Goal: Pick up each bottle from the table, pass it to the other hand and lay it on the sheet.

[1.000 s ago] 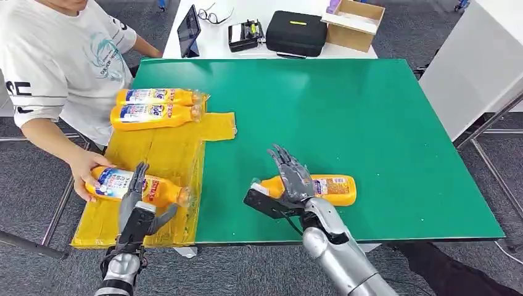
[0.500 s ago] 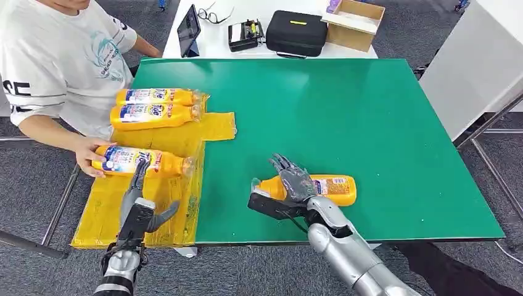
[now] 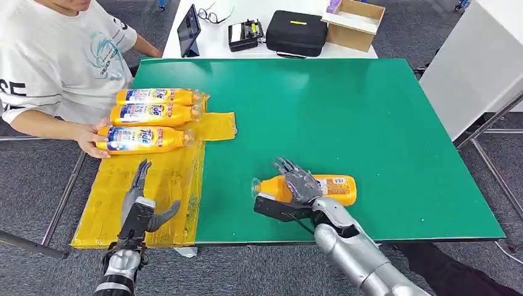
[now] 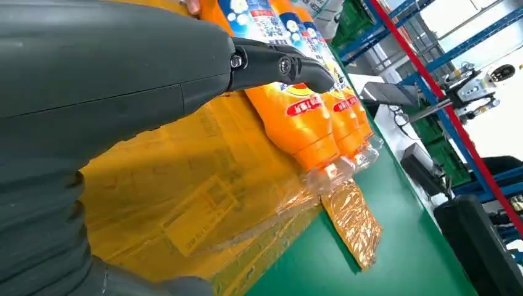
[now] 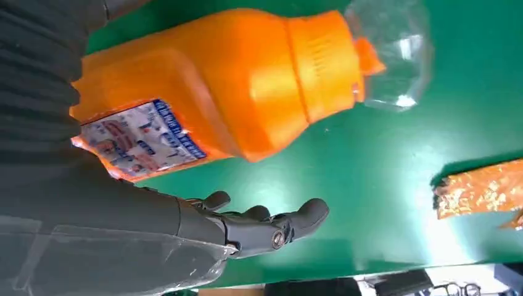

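Observation:
An orange bottle [image 3: 330,188] [image 5: 234,92] lies on its side on the green table [image 3: 345,111], clear cap toward the yellow sheet [image 3: 154,179]. My right hand [image 3: 295,187] hovers over its neck end with fingers [image 5: 265,225] spread, not closed on it. Three more orange bottles lie side by side at the sheet's far end [image 3: 157,97] [image 3: 154,115] [image 3: 145,139]; a person's hand [image 3: 92,143] touches the nearest one. My left hand [image 3: 140,206] is open above the near part of the sheet [image 4: 203,203], its fingers [image 4: 277,65] pointing toward those bottles [image 4: 296,117].
A person [image 3: 55,61] sits at the table's left. Behind the green table a white table carries a tablet [image 3: 189,28], a black case [image 3: 296,32] and a cardboard box [image 3: 354,21]. A white panel [image 3: 475,68] stands at the right. The table's front edge runs just below my right hand.
The person slid the third bottle up the sheet beside the other two. My right hand came lower over the table bottle. My left hand stayed still.

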You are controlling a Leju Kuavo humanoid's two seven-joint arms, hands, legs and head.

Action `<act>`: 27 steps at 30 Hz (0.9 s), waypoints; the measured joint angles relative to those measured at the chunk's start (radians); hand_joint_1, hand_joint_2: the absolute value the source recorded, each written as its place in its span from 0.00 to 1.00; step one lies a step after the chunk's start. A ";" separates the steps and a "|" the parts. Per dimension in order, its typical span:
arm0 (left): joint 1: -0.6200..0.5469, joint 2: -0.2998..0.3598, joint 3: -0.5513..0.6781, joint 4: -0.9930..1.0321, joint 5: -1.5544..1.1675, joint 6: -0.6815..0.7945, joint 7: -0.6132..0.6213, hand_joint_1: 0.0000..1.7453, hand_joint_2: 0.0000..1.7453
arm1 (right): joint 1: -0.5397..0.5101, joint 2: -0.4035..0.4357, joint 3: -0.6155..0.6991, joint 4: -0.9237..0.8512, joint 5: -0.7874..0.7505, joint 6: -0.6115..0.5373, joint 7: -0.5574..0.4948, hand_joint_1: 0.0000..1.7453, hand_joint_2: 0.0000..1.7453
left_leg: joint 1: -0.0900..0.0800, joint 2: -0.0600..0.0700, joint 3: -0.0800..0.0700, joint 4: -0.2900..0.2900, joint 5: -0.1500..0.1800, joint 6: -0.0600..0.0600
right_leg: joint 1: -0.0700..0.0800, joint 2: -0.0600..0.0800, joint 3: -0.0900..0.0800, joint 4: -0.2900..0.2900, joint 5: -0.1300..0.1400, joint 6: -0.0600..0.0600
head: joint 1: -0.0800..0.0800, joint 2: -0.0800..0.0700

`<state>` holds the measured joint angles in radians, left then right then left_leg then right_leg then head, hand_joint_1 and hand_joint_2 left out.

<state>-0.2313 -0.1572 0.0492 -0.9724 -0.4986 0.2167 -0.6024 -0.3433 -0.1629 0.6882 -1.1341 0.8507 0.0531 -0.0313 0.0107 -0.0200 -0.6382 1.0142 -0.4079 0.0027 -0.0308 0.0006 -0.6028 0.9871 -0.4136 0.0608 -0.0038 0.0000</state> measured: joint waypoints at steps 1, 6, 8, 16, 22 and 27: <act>-0.001 0.000 0.000 0.002 -0.002 0.004 -0.003 0.00 1.00 | -0.004 -0.006 0.002 -0.001 -0.002 0.008 0.003 0.00 1.00 | 0.000 0.000 0.000 0.000 0.000 0.000 | 0.000 0.000 0.000 0.000 0.000 0.000 | 0.000 0.000; -0.005 0.000 0.000 0.008 -0.012 0.019 -0.011 0.00 1.00 | -0.024 -0.037 0.018 0.003 -0.005 0.024 0.025 0.00 1.00 | 0.000 0.000 0.000 0.000 0.000 0.000 | 0.000 0.000 0.000 0.000 0.000 0.000 | 0.000 0.000; -0.005 0.000 0.000 0.013 -0.012 0.019 -0.010 0.00 1.00 | -0.029 -0.048 0.022 0.009 -0.007 0.026 0.035 0.00 1.00 | 0.000 0.000 0.000 0.000 0.000 0.000 | 0.000 0.000 0.000 0.000 0.000 0.000 | 0.000 0.000; -0.006 0.000 0.000 0.032 -0.004 0.018 -0.007 0.00 1.00 | -0.036 -0.072 0.030 0.034 0.008 0.041 0.069 0.00 1.00 | 0.000 0.000 0.000 0.000 0.000 0.000 | 0.000 0.000 0.000 0.000 0.000 0.000 | 0.000 0.000; -0.016 0.000 -0.002 0.045 -0.014 0.019 -0.005 0.00 1.00 | -0.050 -0.078 0.035 0.060 -0.001 0.055 0.071 0.00 1.00 | 0.000 0.000 0.000 0.000 0.000 0.000 | 0.000 0.000 0.000 0.000 0.000 0.000 | 0.000 0.000; -0.022 0.000 -0.020 0.057 -0.027 0.023 -0.011 0.00 1.00 | -0.061 -0.084 0.035 0.069 -0.030 0.070 0.055 0.00 1.00 | 0.000 0.000 0.000 0.000 0.000 0.000 | 0.000 0.000 0.000 0.000 0.000 0.000 | 0.000 0.000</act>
<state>-0.2534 -0.1568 0.0294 -0.9156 -0.5253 0.2392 -0.6130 -0.4044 -0.2468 0.7236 -1.0651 0.8210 0.1228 0.0237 0.0107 -0.0200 -0.6379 1.0143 -0.4079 0.0028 -0.0307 0.0006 -0.6026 0.9871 -0.4135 0.0609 -0.0038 0.0000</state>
